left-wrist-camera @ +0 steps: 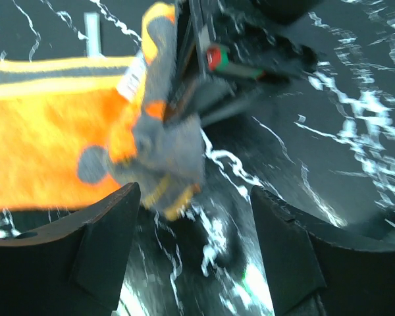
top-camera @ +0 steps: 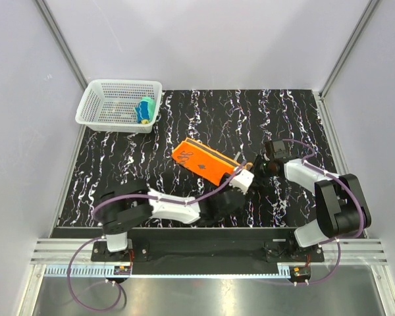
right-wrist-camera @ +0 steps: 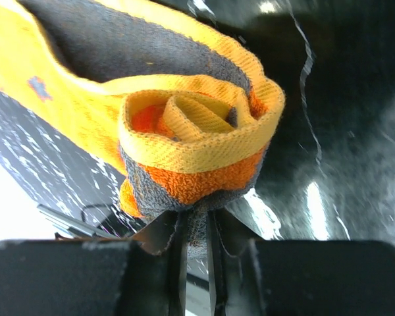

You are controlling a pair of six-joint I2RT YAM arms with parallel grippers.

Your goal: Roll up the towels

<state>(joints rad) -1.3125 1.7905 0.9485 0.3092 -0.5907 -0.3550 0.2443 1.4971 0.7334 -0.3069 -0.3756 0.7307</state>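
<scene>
Since a coiled end would likely spring loose if unheld, clamped by the right gripper (right-wrist-camera: 196,227), jaws nipped together on the rolled tip of the orange towel (right-wrist-camera: 184,131), just right of centre in the top view. Close beside it, standing off with jaws apart and nothing between them: left gripper (left-wrist-camera: 194,197), seemingly giving the roll room. Lies flat on the black mat (top-camera: 283,118), long axis slanting from centre toward upper left, rolled end pointing lower right. Farther off, upper left: white basket (top-camera: 92,115), holding the blue towel (top-camera: 145,110), seemingly bundled already.
</scene>
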